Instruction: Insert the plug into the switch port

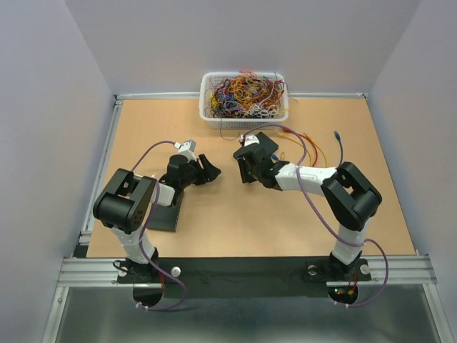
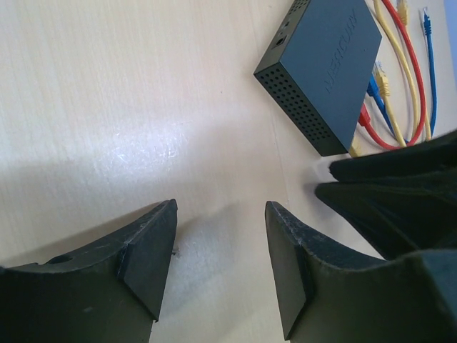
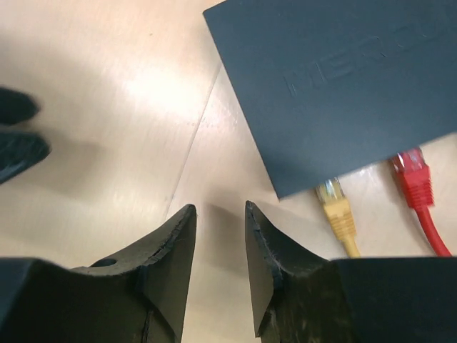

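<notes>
Here, bare tabletop (image 3: pixel 107 114) between switch (image 3: pixel 335 78) edge and right fingers (image 3: pixel 168 264) (parted).

Basket (image 1: pixel 246 123): white, slotted walls, at the far middle edge of the bench (image 1: pixel 228 229).
Wire tangle (image 1: pixel 246 96): many colours, heaped inside the basket, a few strands over its rim.
Black plate (image 1: pixel 168 218): flat, well nearer than the basket, to its left.
Metal rail (image 1: pixel 93 270): along the edge opposite the basket.
</notes>
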Available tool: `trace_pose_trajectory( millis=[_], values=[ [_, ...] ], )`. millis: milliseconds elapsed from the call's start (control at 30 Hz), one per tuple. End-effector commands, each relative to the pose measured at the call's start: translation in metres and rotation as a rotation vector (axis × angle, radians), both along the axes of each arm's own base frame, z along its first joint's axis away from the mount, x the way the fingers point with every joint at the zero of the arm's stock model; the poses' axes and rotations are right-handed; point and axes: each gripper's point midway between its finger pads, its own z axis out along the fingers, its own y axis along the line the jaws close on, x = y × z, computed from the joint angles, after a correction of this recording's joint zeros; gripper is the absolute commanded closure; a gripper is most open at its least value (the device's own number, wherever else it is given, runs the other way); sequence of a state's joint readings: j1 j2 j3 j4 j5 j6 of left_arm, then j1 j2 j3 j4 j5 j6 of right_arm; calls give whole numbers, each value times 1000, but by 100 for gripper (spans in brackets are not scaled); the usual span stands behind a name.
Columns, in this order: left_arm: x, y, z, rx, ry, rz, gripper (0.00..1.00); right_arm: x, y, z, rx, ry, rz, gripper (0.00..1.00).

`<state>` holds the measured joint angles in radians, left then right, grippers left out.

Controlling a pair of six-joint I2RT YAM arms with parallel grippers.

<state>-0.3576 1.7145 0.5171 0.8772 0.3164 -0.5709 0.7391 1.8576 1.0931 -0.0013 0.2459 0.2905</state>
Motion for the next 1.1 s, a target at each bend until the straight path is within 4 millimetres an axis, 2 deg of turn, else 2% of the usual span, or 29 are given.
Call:
trace_pose_trajectory(
  millis=[0, 100, 200, 233, 300, 367, 567, 667, 1067],
  values=[
    [-22, 11, -41, 73, 146, 5, 36, -7, 3, 57, 92, -87, 43, 61],
    [-22, 11, -42, 74, 149, 7, 36, -7, -9, 78, 97, -141, 4, 60],
    [-22, 11, -41, 72, 148, 5, 36, 4, -36, 99, 82, -178, -75, 59],
    [-22, 12, -41, 73, 147, 7, 36, 10, -52, 97, 76, -154, -116, 59],
    [-22, 12, -40, 69, 143, 6, 36, 19, -68, 100, 75, -144, -158, 61],
    [-23, 11, -39, 69, 141, 4, 36, 28, -90, 94, 67, -112, -213, 62],
    [-24, 11, -39, 67, 140, -1, 36, 39, -133, 72, 57, -16, -311, 63],
    [-23, 11, -38, 66, 135, 1, 36, 39, -142, 58, 64, 34, -332, 64],
    [-24, 11, -39, 66, 139, 0, 36, 34, -139, 24, 56, 128, -332, 66]
  ],
)
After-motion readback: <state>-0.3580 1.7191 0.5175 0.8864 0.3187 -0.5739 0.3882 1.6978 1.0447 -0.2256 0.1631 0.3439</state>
